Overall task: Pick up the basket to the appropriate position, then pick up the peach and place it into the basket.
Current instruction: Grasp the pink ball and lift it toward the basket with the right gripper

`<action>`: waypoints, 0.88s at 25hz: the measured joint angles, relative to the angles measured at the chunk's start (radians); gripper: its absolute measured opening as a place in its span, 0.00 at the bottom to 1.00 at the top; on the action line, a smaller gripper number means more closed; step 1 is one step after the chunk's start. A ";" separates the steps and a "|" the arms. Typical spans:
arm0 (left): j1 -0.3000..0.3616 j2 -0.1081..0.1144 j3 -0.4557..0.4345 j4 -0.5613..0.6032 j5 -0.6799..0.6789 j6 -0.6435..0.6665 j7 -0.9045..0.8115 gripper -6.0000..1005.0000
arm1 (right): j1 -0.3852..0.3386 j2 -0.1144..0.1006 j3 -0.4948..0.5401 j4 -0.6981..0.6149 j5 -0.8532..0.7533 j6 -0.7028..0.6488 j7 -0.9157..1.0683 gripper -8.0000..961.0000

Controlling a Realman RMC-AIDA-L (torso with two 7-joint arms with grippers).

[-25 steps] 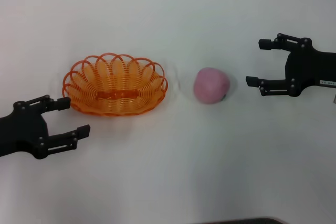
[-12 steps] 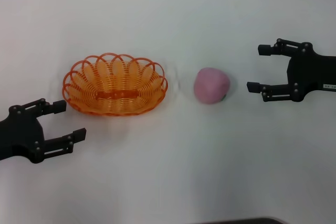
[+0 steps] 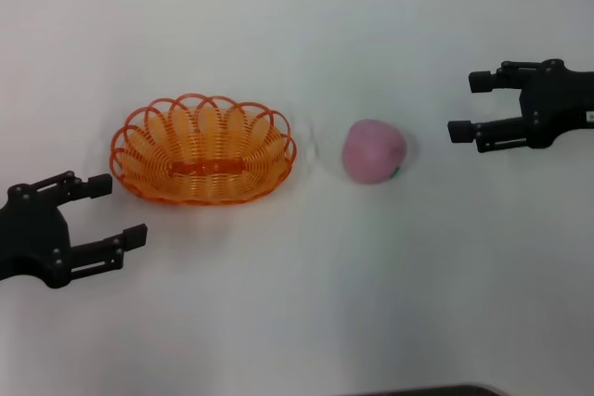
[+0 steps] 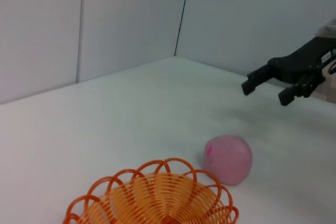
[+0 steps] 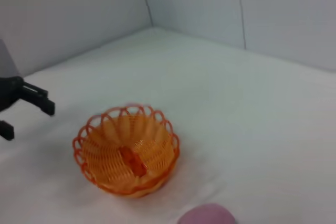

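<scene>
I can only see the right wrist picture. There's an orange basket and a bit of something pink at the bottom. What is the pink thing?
Observer: It's the peach, whole and round, sitting on the white table beside the basket, not touching it.
Operator: Is anything inside the basket?
Observer: No, only the solid orange bar across its base; the head view looks straight down into it.
Operator: Where is the pincer of my camera's arm?
Observer: The right pincer hangs open on the peach's far side from the basket, clear of the peach and holding nothing.
Operator: And that black thing near the basket?
Observer: That's the left pincer, open too, just off the basket's end and not touching it.
</scene>
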 joint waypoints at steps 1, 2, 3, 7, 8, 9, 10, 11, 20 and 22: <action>0.000 0.000 -0.004 0.000 0.000 0.002 0.000 0.80 | 0.019 -0.001 -0.003 -0.009 -0.032 -0.003 0.051 0.96; 0.000 0.000 -0.006 0.000 0.000 0.003 0.001 0.80 | 0.034 -0.003 -0.003 -0.014 -0.060 -0.005 0.088 0.96; -0.001 0.000 -0.006 0.000 0.000 0.003 0.002 0.80 | 0.053 -0.005 -0.004 -0.018 -0.089 -0.009 0.125 0.96; 0.002 0.000 -0.006 -0.001 0.001 0.003 0.011 0.80 | 0.108 -0.005 -0.010 -0.049 -0.171 -0.030 0.226 0.97; 0.004 0.000 -0.006 -0.001 0.001 0.003 0.015 0.80 | 0.119 -0.003 -0.017 -0.063 -0.185 -0.034 0.254 0.97; 0.005 0.000 -0.006 -0.001 0.001 0.003 0.019 0.80 | 0.127 -0.002 -0.025 -0.073 -0.193 -0.036 0.274 0.97; 0.006 0.000 -0.005 -0.001 0.001 0.003 0.022 0.80 | 0.136 -0.002 -0.037 -0.084 -0.203 -0.038 0.296 0.97; 0.006 0.000 -0.005 -0.001 0.001 0.003 0.025 0.80 | 0.147 -0.001 -0.050 -0.093 -0.213 -0.039 0.316 0.97; 0.004 -0.001 -0.005 -0.006 0.006 0.003 0.027 0.80 | 0.235 0.016 -0.103 -0.114 -0.326 -0.044 0.392 0.97; 0.004 -0.001 -0.005 -0.006 0.006 0.003 0.027 0.80 | 0.241 0.018 -0.115 -0.117 -0.331 -0.044 0.404 0.97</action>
